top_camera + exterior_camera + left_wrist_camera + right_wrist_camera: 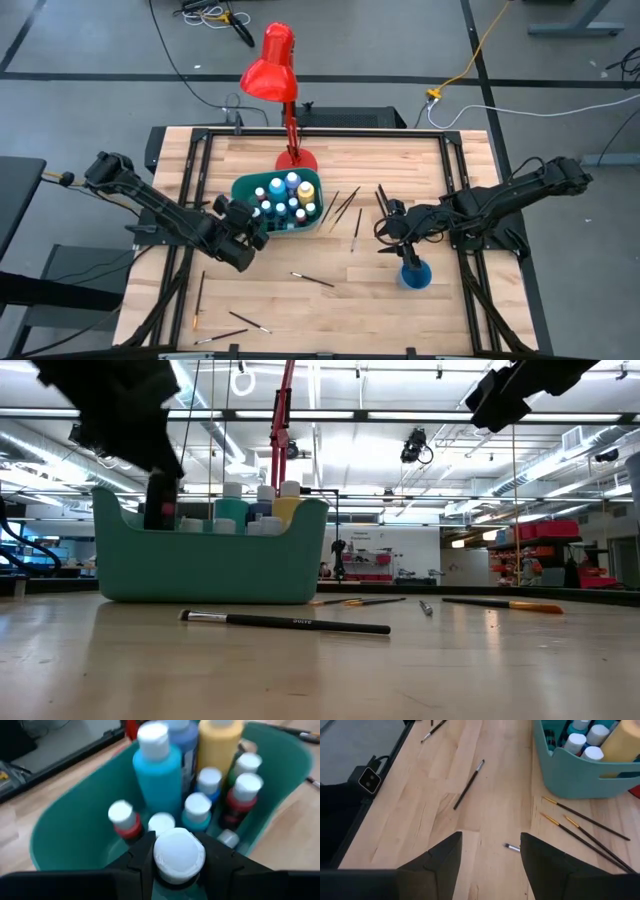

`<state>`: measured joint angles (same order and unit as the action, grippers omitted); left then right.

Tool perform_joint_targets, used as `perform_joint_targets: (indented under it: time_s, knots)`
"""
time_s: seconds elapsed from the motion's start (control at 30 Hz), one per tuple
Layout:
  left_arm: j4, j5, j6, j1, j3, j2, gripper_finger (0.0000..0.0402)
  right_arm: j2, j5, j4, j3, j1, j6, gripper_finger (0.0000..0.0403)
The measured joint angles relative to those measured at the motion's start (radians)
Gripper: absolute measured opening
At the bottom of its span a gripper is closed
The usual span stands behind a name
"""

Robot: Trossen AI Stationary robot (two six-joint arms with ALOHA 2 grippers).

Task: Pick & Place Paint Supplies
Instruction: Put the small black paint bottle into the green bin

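Holding a white-capped paint bottle (178, 855) over the teal bin's (245, 188) end, left pincer (177, 862) clamps its cap; rigid, light, slick plastic, likely best gripped there. Right pincer (490, 852) open, empty, near the blue cup.

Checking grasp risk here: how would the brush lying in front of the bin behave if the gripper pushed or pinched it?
The brush lies flat on the table, thin and long-handled, so it probably slides or rolls when nudged. It looks light and stiff, likely pivoting if pinched off-centre. So low a profile may make it hard for fingers to get under.
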<state>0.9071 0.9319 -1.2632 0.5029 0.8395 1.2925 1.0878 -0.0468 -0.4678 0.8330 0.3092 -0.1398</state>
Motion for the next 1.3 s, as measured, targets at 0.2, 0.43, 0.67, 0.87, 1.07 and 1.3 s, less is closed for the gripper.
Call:
perform_joint_targets:
  time_s: [0.2, 0.43, 0.67, 0.87, 1.07, 1.3]
  knots:
    - [-0.016, 0.016, -0.175, 0.0, -0.118, 0.001, 0.0125, 0.0, 0.0, 0.012, 0.0, 0.0, 0.002, 0.0206]
    - [-0.017, 0.037, -0.195, -0.033, -0.176, 0.0, 0.0125, 0.0, -0.03, 0.015, 0.0, 0.0, 0.005, 0.0206]
    - [-0.075, 0.015, -0.099, -0.1, -0.18, 0.0, 0.0135, 0.0, -0.051, 0.019, 0.0, 0.0, 0.005, 0.0206]
    - [-0.128, -0.003, -0.086, -0.147, -0.181, 0.0, 0.013, 0.0, -0.051, 0.018, 0.0, 0.0, 0.009, 0.0206]
    - [-0.133, -0.041, -0.119, -0.176, -0.179, -0.001, 0.015, 0.0, -0.051, 0.018, 0.0, 0.0, 0.01, 0.0206]
    - [-0.167, -0.05, -0.063, -0.184, -0.179, -0.001, 0.0173, 0.0, -0.05, 0.017, 0.0, 0.0, 0.042, 0.0206]
